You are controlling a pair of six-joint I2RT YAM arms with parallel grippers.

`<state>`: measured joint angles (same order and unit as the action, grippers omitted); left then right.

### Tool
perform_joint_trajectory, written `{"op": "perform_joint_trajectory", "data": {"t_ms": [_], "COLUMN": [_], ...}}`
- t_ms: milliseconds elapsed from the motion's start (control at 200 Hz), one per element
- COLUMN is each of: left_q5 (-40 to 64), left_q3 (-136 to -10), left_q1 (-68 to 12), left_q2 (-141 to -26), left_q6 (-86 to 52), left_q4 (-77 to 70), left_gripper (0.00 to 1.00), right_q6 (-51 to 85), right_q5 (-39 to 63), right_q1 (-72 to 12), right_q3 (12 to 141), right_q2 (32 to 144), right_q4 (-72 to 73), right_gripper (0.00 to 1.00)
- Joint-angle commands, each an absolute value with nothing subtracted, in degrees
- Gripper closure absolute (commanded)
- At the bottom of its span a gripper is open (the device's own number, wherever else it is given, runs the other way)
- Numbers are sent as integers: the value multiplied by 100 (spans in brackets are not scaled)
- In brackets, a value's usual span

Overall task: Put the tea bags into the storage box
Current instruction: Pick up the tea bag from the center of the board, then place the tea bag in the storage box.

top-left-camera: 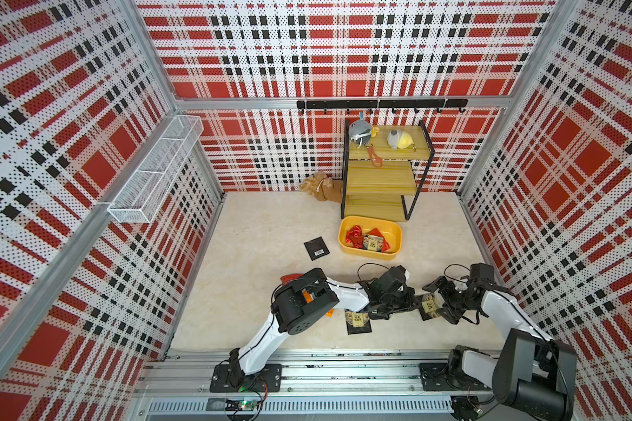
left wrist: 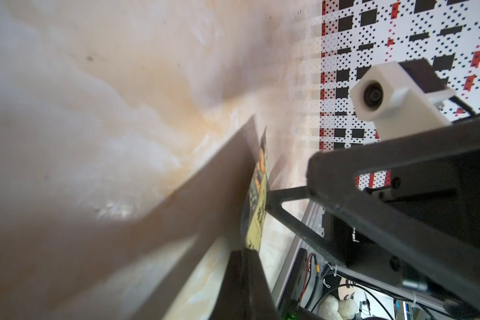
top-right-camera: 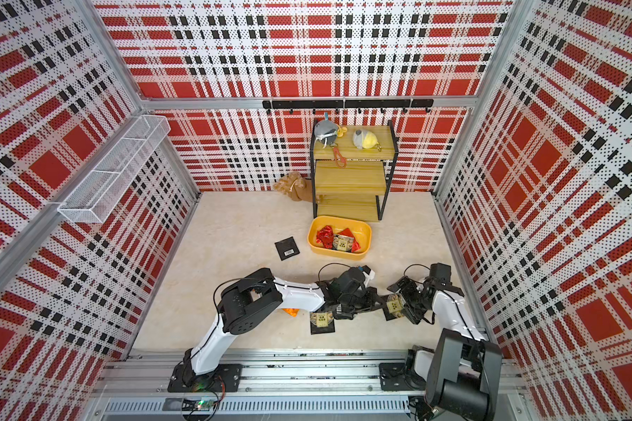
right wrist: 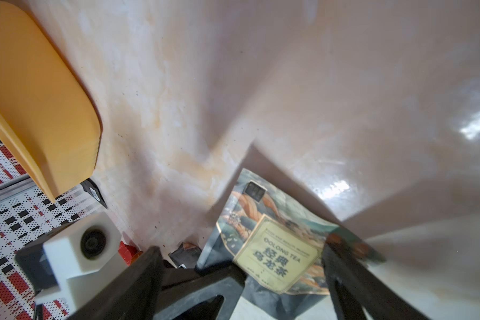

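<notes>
Five tea bags (top-right-camera: 322, 320) to go, at a guess. Nearest the rail (top-left-camera: 343, 359), flat on the table (top-left-camera: 256, 233): a spare labelled sachet (top-left-camera: 358, 320). At its 3 o'clock: the held sachet (right wrist: 277, 249), long axis roughly 12 to 6 o'clock, pinched along the 9 o'clock edge by the left claw (top-left-camera: 415, 305), clamped tight; lifted clear or not, hard to tell. Straddled too by the right claw (top-left-camera: 439, 301), spread wide, gripping nothing. Out at 9 to 10 o'clock: an orange sachet (top-right-camera: 291, 311), a red sachet (top-left-camera: 292, 279) tucked partly under the left arm (top-left-camera: 343, 288), a black barcode sachet (top-left-camera: 316, 248). Farthest, at 11 o'clock from the pinch: the storage box (top-left-camera: 367, 254), boxed sachets (top-left-camera: 373, 242) inside. Likely next: up and over its near wall.
</notes>
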<state>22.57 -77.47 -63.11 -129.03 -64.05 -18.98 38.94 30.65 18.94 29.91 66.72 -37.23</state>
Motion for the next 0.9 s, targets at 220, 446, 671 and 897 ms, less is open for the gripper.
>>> {"op": "perform_joint_trajectory", "data": {"t_ms": [220,446,671,897], "left_q5": [2348,2506,2645,2568], "left_q3": [-7844,-8268,-8749,-8361], "left_q1": [-6230,-5787,-5185,-4450], "left_q2": [-12480,-11779,-11486,-11342], "left_q6": [-6203,-5996,-5703,-5525], "left_q4": [-1978,-1609,-1011,-1030], "left_gripper": [100,100,100,100], "right_q6": [3651,3385,3301,3208], "right_q5": [3227,3313,3495,3573], "right_q1": [2425,2532,2533,2476], "right_q3": [4340,5106,4883,4714], "right_q2": [6016,6140,6135,6037], "right_q4": [-4813,-5269,-5170,-5144], "right_gripper": [4,4,4,5]}}
